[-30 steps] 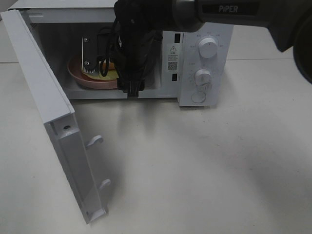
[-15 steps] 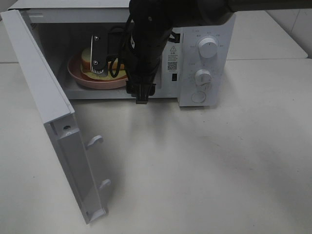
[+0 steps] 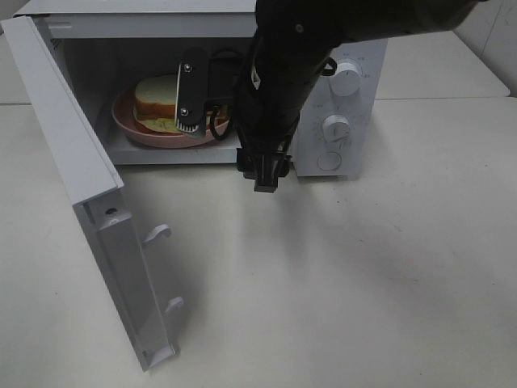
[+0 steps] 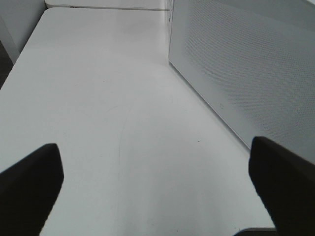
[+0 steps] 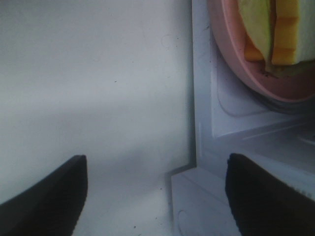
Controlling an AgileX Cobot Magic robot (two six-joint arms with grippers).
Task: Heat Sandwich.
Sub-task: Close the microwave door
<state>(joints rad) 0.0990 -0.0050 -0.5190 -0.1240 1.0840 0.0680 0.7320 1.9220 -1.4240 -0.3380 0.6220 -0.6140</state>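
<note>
The one microwave (image 3: 359,149) stands at 12 o'clock on the white table (image 3: 363,283). Its door (image 3: 73,137) is swung wide, with its free edge pointing toward 7 o'clock. Inside the cavity sits one round pink plate (image 3: 129,131), and on it lies the one sandwich (image 3: 157,101): white bread with a tan crust, and pale green showing between the slices. The sandwich rests toward the 12 o'clock part of the plate.

On the control panel, at 3 o'clock of the cavity, there are two round knobs, upper (image 3: 347,77) and lower (image 3: 336,128), and one round button (image 3: 329,162) below them. Two white hooks (image 3: 157,233) stick out of the door's inner edge.

One dark arm (image 3: 283,73) shows in the high view, hanging before the cavity's 3 o'clock half. A silver toothed finger (image 3: 191,99) stands in front of the plate, at 3 o'clock of the sandwich.

The right gripper (image 5: 156,196) has its jaws spread wide with nothing between them. Its wrist view looks down on the table, the cavity's front edge and part of the plate and sandwich.

The left gripper (image 4: 157,189) is spread wide too and holds nothing. It is over bare table beside a white panel with a fine dotted pattern (image 4: 246,64)
</note>
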